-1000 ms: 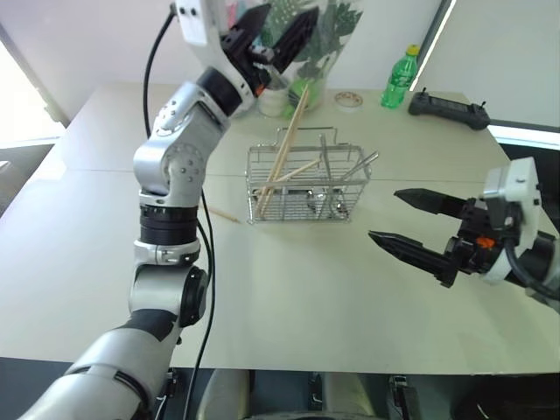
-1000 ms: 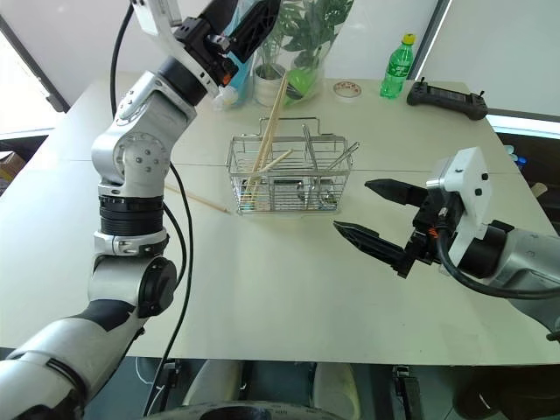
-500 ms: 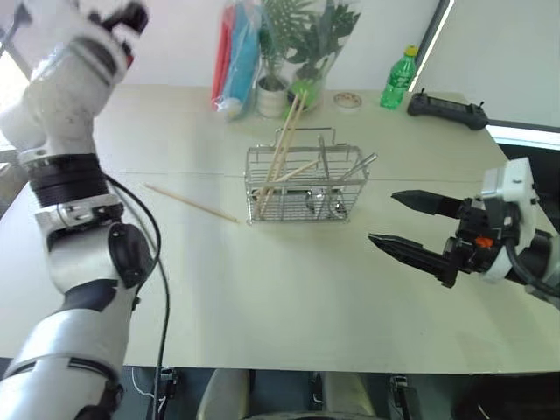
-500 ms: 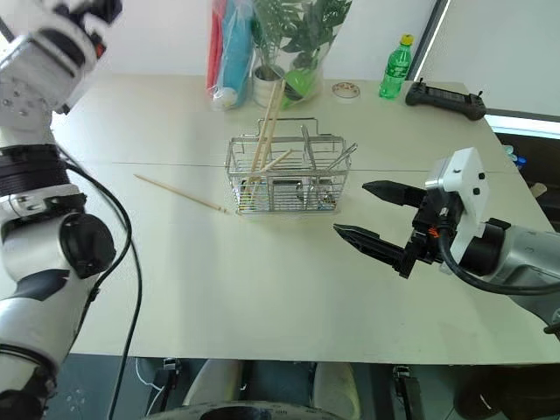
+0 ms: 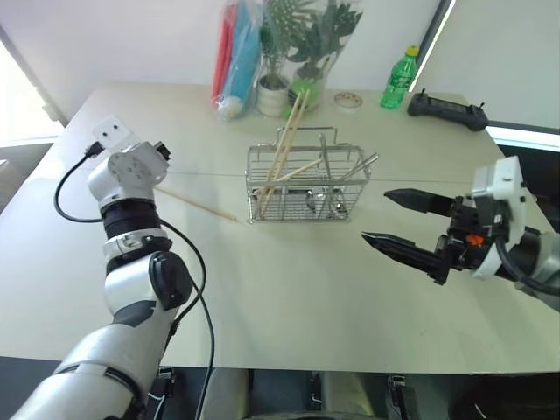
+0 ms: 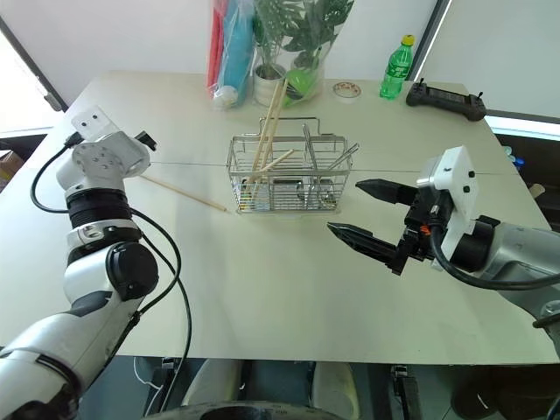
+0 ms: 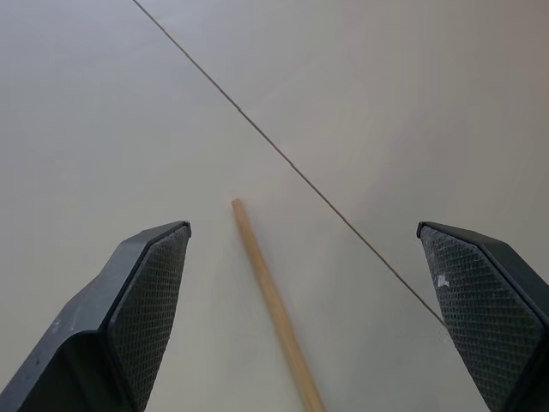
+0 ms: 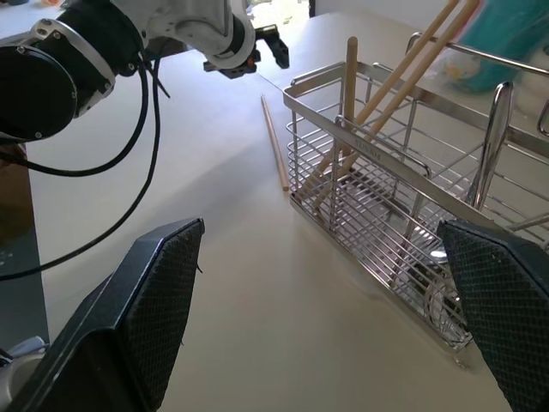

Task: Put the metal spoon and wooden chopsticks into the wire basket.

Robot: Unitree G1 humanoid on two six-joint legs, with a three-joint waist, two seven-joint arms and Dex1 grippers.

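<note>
Bare surface lies open all around the loose chopstick under my left hand. The wire basket stands just past its far end.

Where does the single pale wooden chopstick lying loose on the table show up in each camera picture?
Left eye: loose pale wooden chopstick lies left of the shiny wire basket.
Right eye: same spot, left of the basket.
Left wrist: its end sits between the open left gripper fingers.
Right wrist: beside the basket's corner.
Shared landmark: the basket.

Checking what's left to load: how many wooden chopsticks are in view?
4: three stand leaning in the wire basket, two long and one shorter; one lies on the table left of it. Others may be hidden.
</note>
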